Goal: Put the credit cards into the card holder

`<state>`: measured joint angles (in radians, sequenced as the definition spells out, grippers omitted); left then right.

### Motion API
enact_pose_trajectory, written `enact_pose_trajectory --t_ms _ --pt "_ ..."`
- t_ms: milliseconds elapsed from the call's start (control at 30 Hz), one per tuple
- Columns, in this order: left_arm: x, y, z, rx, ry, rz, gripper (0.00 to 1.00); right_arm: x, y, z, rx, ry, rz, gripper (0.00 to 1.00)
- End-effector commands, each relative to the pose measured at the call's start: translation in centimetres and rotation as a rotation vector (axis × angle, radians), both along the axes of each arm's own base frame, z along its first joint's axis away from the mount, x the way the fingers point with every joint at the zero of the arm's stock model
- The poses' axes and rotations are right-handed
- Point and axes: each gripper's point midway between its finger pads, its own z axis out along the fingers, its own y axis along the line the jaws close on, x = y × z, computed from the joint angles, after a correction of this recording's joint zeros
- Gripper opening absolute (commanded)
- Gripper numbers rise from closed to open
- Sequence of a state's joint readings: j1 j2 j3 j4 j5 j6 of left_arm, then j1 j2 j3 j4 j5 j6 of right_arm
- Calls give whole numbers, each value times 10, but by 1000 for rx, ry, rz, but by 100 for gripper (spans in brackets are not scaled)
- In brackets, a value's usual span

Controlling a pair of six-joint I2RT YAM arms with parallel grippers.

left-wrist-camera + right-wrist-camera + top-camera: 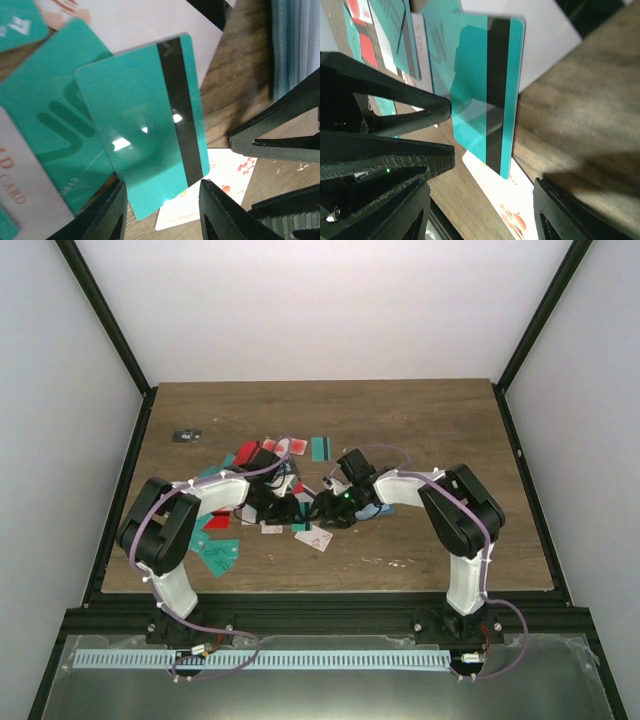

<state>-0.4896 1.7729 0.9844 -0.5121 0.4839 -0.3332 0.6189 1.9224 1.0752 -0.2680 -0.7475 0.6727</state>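
We see the left gripper [162,192] part open at the striped teal card [140,130], which lies over other cards, likely for feeding the card holder [296,45] beside the right gripper [480,185], whose fingers gape empty.

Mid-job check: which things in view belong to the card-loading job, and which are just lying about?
Part of the job:
- teal striped card, lying between the two tools
- loose credit cards spread on the table
- bluish card holder

Just lying about:
- small dark object at the table's far left
- white slotted strip along the bottom of the top view
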Motion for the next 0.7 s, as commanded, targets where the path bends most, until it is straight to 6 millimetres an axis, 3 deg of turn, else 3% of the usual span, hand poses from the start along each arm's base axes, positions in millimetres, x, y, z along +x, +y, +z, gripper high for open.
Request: enact_pose_trajectory --t_ms 0,300,667 --pt "-38 4 -34 63 105 -33 42 -37 -24 -31 -108 81 26 59" --pt "-95 -28 -47 75 181 -66 41 -92 -57 -46 -129 160 52 59" --pt "-142 -34 -38 121 230 -57 41 -147 -69 -43 -85 217 84 58"
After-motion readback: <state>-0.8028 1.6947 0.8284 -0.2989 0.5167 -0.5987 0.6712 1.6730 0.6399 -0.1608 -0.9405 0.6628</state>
